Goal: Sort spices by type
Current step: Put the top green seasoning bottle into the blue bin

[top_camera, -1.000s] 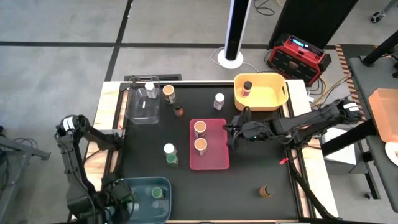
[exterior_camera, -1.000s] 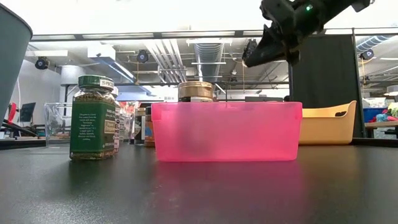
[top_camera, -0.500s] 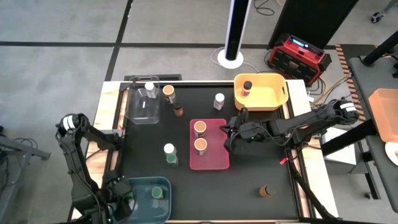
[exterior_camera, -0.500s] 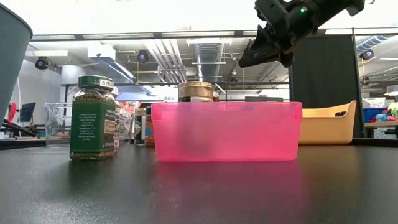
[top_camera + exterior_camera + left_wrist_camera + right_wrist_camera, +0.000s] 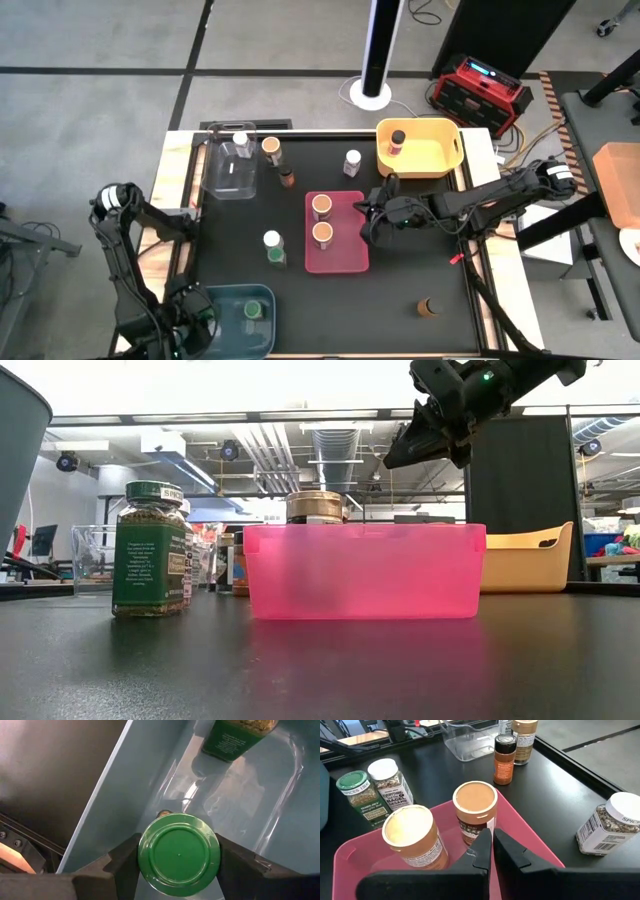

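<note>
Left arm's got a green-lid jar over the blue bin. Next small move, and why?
Probably open the left hand a little and let the green-lidded jar drop into the blue bin. The jar sits between the fingers, low inside the bin's walls, and another green-labelled jar already lies there, so the type matches. The right hand, shut and empty, waits above the pink bin.

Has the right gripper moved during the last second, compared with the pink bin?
Yes. In the high view the right gripper slid slightly along the pink bin's right edge, toward the table's front.
</note>
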Controlling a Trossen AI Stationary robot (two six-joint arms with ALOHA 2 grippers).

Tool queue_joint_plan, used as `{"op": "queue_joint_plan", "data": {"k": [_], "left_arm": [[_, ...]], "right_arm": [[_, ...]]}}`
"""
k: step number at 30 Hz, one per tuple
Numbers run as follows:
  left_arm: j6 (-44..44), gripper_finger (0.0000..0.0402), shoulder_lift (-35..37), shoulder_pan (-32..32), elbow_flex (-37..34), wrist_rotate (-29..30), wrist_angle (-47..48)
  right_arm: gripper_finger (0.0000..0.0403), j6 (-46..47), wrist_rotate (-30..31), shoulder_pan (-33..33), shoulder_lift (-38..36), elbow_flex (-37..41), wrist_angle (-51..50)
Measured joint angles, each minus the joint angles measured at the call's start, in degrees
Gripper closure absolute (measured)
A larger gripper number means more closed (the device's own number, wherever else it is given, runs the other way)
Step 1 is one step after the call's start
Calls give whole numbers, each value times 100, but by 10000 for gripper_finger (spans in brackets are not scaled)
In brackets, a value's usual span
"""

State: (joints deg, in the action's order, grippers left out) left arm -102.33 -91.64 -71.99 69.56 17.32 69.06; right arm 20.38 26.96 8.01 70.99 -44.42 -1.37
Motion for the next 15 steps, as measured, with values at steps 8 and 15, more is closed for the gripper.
{"op": "queue_joint_plan", "data": {"k": [8,15], "left_arm": [[-13,199,0,0,2,9,5],[-62,199,-2,0,1,10,9]], "right_arm": [[394,0,-2,-2,-1,0,2],[394,1,-2,0,-1,0,1]]}}
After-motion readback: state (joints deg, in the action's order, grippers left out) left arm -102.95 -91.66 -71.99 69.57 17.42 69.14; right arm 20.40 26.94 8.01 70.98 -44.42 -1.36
